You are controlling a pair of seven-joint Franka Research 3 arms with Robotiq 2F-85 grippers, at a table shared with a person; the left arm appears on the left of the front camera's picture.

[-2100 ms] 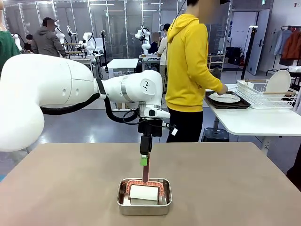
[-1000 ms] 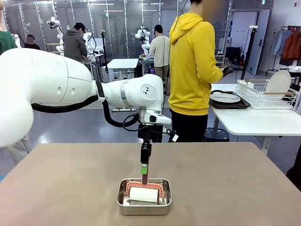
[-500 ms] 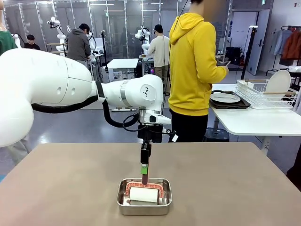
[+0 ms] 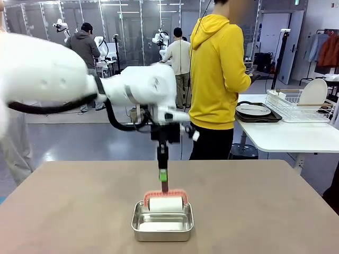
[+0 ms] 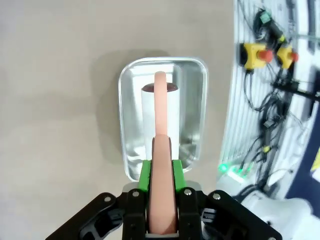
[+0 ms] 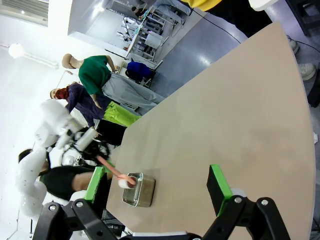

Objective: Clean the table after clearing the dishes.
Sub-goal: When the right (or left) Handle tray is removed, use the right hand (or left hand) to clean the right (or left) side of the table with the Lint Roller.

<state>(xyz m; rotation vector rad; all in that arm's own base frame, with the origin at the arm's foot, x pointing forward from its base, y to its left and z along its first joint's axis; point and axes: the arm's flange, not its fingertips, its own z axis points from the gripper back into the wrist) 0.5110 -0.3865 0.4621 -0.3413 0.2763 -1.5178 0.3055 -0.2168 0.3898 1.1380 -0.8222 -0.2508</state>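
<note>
My left gripper is shut on the pink handle of a white cleaning roller, holding it just above the small steel pan near the front of the brown table. In the left wrist view the handle runs between the green pads, with the roller over the pan. My right gripper stands open above the table, far from the pan. One of the dishes, a white plate on a dark tray, sits on the white side table.
A person in a yellow hoodie stands at the table's far edge, turned toward the white side table. A wire rack there holds another plate. Wide bare tabletop lies left and right of the pan.
The left gripper shut on the roller's handle and raised the roller from the floor of the pan to above its rim. The arm swung slightly left and up.
</note>
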